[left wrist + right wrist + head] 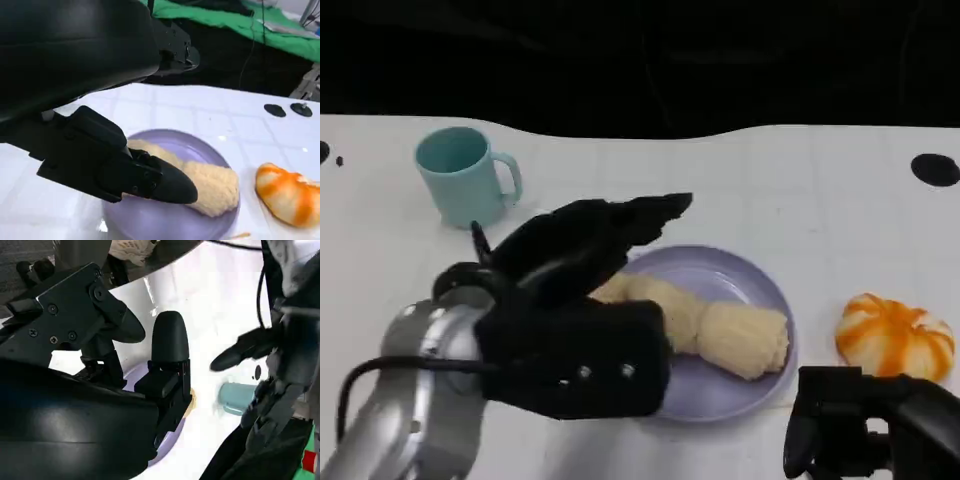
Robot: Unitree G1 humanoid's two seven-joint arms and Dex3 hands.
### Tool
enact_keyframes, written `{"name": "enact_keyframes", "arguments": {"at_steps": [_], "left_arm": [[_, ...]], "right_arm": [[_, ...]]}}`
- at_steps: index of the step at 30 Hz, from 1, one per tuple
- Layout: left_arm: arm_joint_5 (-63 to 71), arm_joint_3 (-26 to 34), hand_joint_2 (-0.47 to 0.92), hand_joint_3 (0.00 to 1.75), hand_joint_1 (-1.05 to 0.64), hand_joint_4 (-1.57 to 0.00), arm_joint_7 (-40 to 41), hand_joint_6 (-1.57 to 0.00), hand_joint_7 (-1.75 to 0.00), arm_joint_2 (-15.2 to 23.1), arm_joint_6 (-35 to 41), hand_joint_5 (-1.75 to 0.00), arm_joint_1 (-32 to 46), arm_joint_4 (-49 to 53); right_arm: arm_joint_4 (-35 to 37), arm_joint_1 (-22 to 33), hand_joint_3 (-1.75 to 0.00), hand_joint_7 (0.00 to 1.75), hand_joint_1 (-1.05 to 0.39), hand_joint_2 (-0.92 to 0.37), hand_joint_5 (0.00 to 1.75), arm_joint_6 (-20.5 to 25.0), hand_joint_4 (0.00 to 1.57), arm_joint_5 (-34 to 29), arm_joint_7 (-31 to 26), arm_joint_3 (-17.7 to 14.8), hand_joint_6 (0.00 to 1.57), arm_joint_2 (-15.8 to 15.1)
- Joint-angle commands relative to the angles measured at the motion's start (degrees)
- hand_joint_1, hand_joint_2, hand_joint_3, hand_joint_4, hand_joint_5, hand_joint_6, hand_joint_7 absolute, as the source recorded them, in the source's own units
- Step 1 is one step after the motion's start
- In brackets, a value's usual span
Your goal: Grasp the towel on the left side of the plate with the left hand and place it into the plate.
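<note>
Towel [720,330], cream and rolled, lies across the purple plate [760,285], its left end under your left hand [582,300]. In the left wrist view the towel [210,185] rests on the plate [200,150] with one black finger [160,180] over its near end; the fingers don't grip it but just hover, so the hand is open and empty. Your right hand [865,425] hovers over the counter's [800,190] near right edge, fingers apart, holding nothing. An orange-striped pumpkin toy [893,338] sits right of the plate, a teal mug [463,175] stands far left.
</note>
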Motion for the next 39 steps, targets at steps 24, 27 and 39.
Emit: {"name": "enact_keyframes", "arguments": {"at_steps": [24,27,39], "left_arm": [[-62.69,33.75,0.54,1.23,-0.18,-0.96,9.58,-0.87,-1.31,-12.08,20.55,-1.41,31.81,-23.58],[-64.37,33.53,0.51,1.29,-0.2,-0.92,11.34,-0.82,-1.39,-12.31,19.5,-1.5,33.96,-24.03],[-64.4,29.44,0.5,1.3,-0.19,-0.83,15.93,-0.73,-1.55,-14.27,11.9,-1.74,37.52,-19.33]], "right_arm": [[-0.13,-1.46,-1.25,1.47,-0.09,-0.49,1.72,1.63,0.73,0.66,-0.73,0.12,0.66,-0.27],[-0.01,-1.53,-1.24,1.47,-0.09,-0.49,1.72,2.05,0.73,1.04,-0.73,-0.13,0.65,-0.17],[2.38,-0.82,-1.23,1.48,-0.07,-0.49,1.73,-1.71,0.74,0.58,0.45,-0.88,0.66,-0.23]]}}
